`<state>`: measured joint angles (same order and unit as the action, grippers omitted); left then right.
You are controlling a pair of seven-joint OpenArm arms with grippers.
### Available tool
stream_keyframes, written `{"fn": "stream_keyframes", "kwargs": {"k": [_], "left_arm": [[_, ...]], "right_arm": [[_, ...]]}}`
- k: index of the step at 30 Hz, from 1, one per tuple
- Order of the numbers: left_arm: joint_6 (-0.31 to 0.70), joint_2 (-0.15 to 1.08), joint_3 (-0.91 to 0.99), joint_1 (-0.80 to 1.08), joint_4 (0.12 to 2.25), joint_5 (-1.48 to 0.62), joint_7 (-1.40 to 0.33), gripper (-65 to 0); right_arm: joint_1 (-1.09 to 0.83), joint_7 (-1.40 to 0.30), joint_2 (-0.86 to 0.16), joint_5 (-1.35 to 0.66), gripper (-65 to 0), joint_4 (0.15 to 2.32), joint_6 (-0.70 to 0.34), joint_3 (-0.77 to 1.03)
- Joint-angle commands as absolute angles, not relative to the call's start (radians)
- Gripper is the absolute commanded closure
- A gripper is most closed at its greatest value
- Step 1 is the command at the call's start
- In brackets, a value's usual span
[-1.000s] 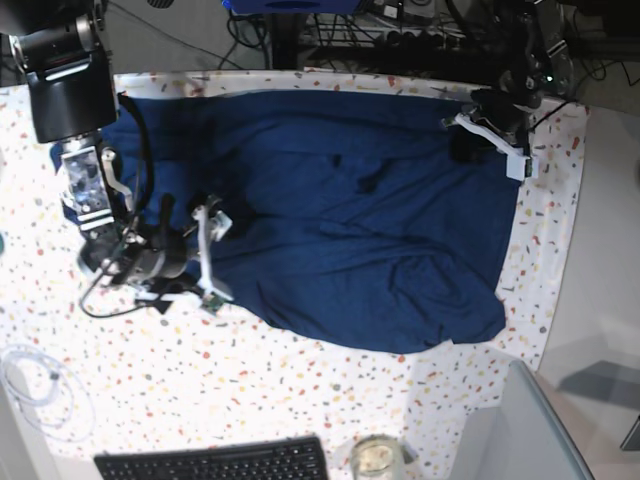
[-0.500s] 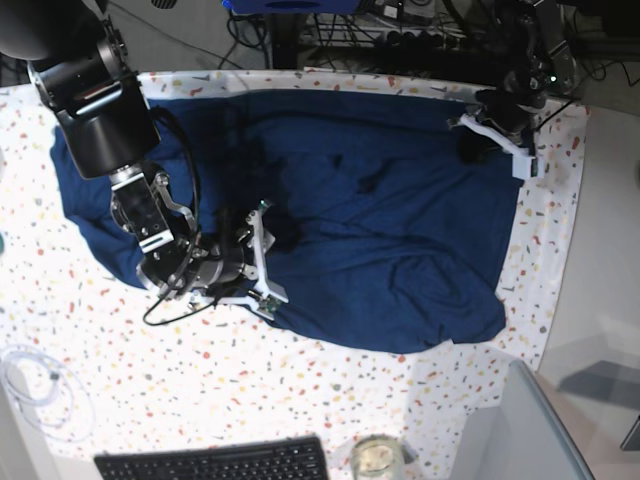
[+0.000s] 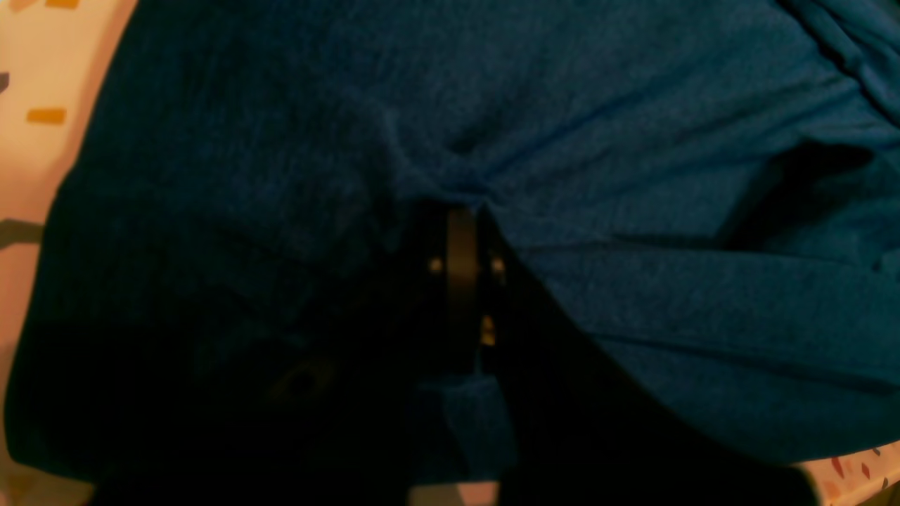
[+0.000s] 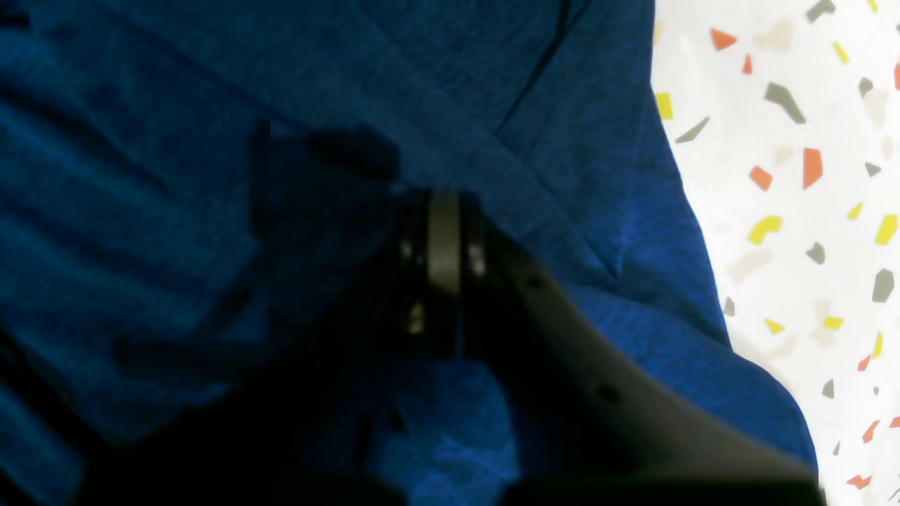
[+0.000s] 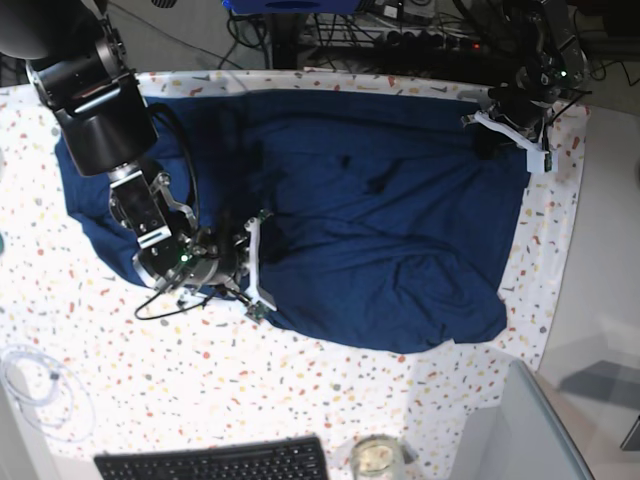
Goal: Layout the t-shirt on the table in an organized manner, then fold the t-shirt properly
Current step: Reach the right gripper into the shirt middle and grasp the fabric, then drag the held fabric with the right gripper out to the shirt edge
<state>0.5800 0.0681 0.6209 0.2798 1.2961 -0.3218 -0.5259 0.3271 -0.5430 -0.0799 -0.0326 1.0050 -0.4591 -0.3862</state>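
Across the speckled tabletop, spread but not flat: the t-shirt, dark navy, lying wide over the far half, with creases through the middle and a rumpled near edge. Laying-out stage, by the look of it; no fold made yet, so smoothing and all the folding left to do.

Left claw at the shirt's far corner on the overhead view's right, shut on a pinch of t-shirt. Right claw at the near left part of the shirt, likewise shut on the t-shirt, cloth bunched against its tips.

From overhead: the whole outline, both arms, plus a keyboard, a glass jar and a coil of clear tube along the near edge. Grip itself too small to judge there.

From the left wrist: jaws together, fabric puckering towards them. From the right wrist: the same closed pinch, and the shirt's hem running beside bare flecked cloth, unseen from the other wrist in such detail.
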Motion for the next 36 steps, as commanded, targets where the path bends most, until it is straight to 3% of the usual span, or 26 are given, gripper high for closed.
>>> {"fn": "stream_keyframes", "kwargs": {"k": [1, 8, 14, 26, 32, 36], "left_arm": [[0.576, 0.074, 0.622, 0.282, 1.305, -0.314, -0.532, 0.0], [0.576, 0.077, 0.63, 0.282, 1.305, -0.315, -0.532, 0.0], [0.576, 0.077, 0.63, 0.282, 1.305, -0.315, -0.532, 0.0], [0.576, 0.081, 0.63, 0.282, 1.305, -0.311, -0.532, 0.0], [0.576, 0.081, 0.63, 0.282, 1.31, -0.311, -0.533, 0.0], [0.576, 0.081, 0.631, 0.282, 1.313, -0.317, -0.533, 0.0]], "right_arm": [[0.357, -0.53, -0.084, -0.038, -1.4, 1.017, -0.452, -0.381], [0.352, -0.53, -0.111, -0.038, 0.0, 1.07, -0.452, -0.374], [0.366, -0.555, -0.148, -0.036, 0.0, 1.125, -0.45, -0.208], [0.538, -0.559, -0.272, -0.036, 0.0, 1.127, -0.45, 0.013], [0.595, -0.516, -0.302, -0.036, -0.2, 1.127, -0.45, 0.022], [0.567, -0.49, -0.3, -0.036, -9.0, 1.133, -0.45, 0.016]]}}
